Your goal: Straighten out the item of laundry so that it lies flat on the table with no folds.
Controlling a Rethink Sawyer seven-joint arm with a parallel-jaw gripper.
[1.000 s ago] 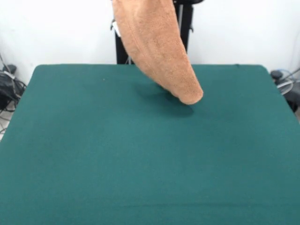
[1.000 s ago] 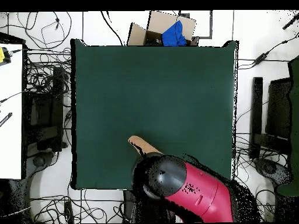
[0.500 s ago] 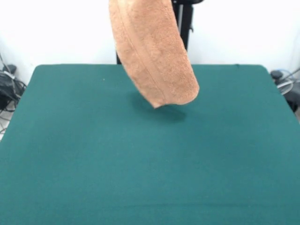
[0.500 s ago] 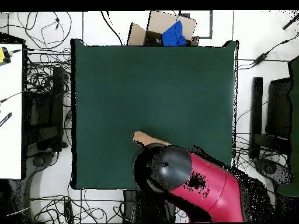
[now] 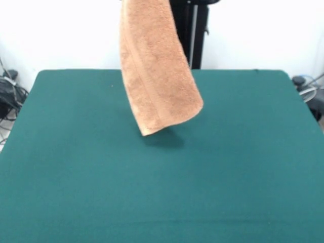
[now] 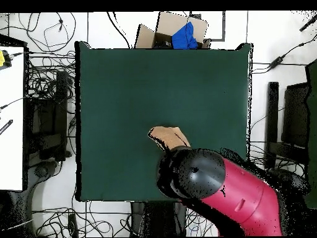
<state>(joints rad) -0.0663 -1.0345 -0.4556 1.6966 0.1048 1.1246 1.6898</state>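
Orange-tan terry towel [image 5: 157,76] hangs folded above green table [image 5: 76,177], seemingly clear; jaws closed on it.

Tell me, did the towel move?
Yes. The towel hangs from above; its low end swung leftward and toward the table's near edge.

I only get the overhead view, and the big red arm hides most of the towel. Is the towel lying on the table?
Observer: No. In the front view the towel hangs down from above, and its lowest corner looks just clear of the table.
Operator: Is it spread open?
Observer: No, it hangs as a narrow strip, with a line running down its length.
Operator: Can you see the gripper?
Observer: Not in the front view, where the towel's top runs past the top edge, but the way the towel hangs shows the jaws are closed on it.
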